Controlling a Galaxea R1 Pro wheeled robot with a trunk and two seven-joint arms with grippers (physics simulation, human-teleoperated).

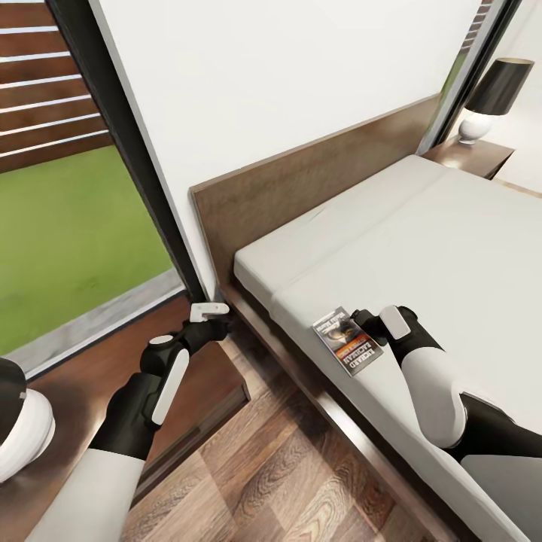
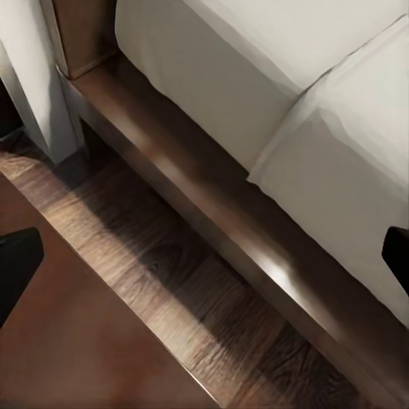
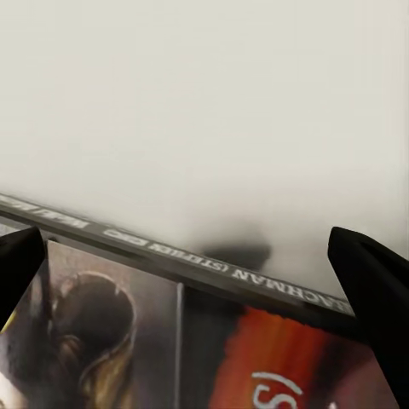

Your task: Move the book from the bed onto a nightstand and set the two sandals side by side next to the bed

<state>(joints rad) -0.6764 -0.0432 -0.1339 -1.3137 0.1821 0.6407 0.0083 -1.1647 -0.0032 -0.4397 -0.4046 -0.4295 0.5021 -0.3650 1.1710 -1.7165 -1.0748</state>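
Note:
The book [image 1: 348, 341], with its dark cover, golden picture and orange-red band, lies flat on the light grey mattress [image 1: 421, 233] near the bed's near edge. My right gripper [image 1: 361, 322] hovers just over the book's far edge. Its black fingertips [image 3: 371, 290] stand wide apart, open, with the book's spine and cover [image 3: 170, 332] below them. My left gripper [image 1: 217, 324] is open above the near nightstand [image 1: 90, 369], beside the bed frame [image 2: 256, 247]. The sandals are out of view.
A white lamp base [image 1: 22, 425] stands on the near nightstand at the lower left. A second nightstand [image 1: 470, 156] with a black-shaded lamp [image 1: 489, 94] sits beyond the bed. A narrow strip of wood floor [image 1: 286, 467] separates the near nightstand from the bed. A tall window [image 1: 68, 218] is at left.

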